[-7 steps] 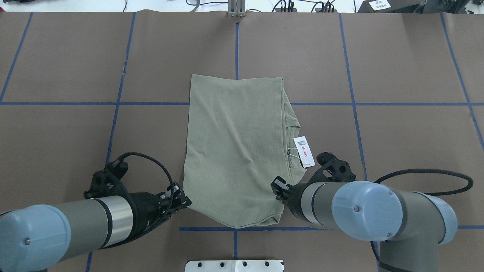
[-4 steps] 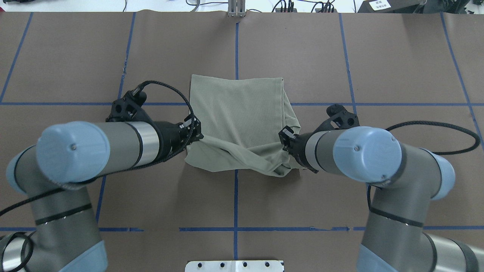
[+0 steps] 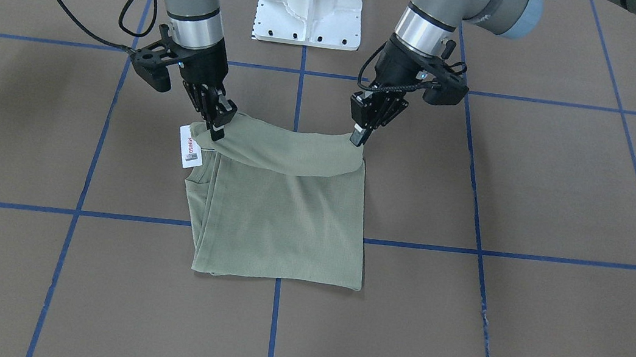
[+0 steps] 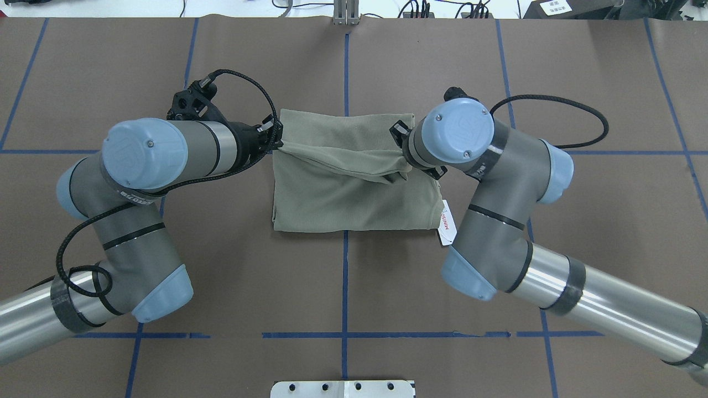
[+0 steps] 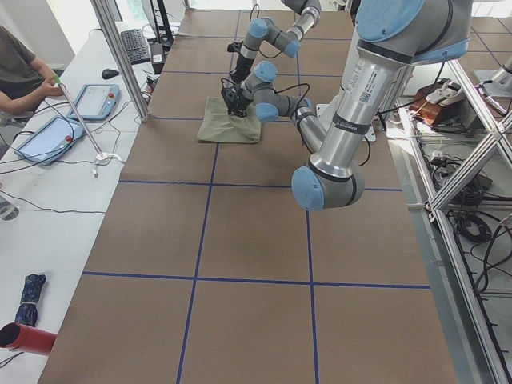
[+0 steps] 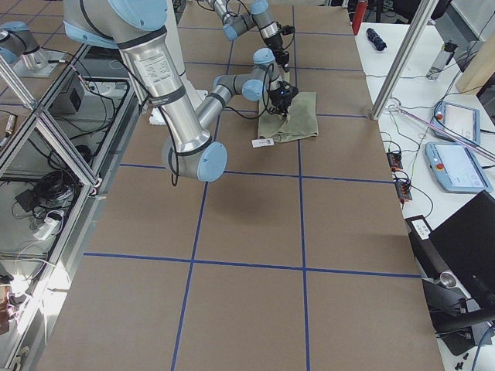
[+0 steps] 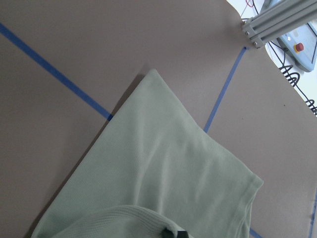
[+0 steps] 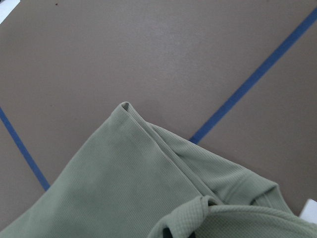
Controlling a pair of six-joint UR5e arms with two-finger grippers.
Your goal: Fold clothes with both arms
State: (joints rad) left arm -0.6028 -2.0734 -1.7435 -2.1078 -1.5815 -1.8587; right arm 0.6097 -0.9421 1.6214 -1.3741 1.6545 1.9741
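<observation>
The sage-green shirt [image 4: 348,199] lies in the middle of the brown table, folded into a rectangle. Its near edge is lifted and doubled back toward the far edge [image 3: 290,156]. My left gripper [image 4: 275,145] is shut on the left corner of that raised edge, and my right gripper [image 4: 399,138] is shut on the right corner. In the front-facing view the left gripper [image 3: 358,138] and right gripper [image 3: 215,128] hold the edge just above the cloth. The white hang tag [image 4: 447,222] sticks out at the shirt's right side. Both wrist views show green knit [image 7: 158,183] [image 8: 124,188] close below.
Blue tape lines [image 4: 345,276] grid the table. The white pedestal base [image 3: 310,5] stands at the robot's edge. A metal post [image 4: 346,14] and cables sit at the far edge. A seated person [image 5: 20,72] with tablets [image 5: 94,102] is beside the table.
Both grippers have carried the shirt's near edge away from the robot, over the shirt toward its far edge. The visible shirt is now shorter, with a fold line nearest the robot.
</observation>
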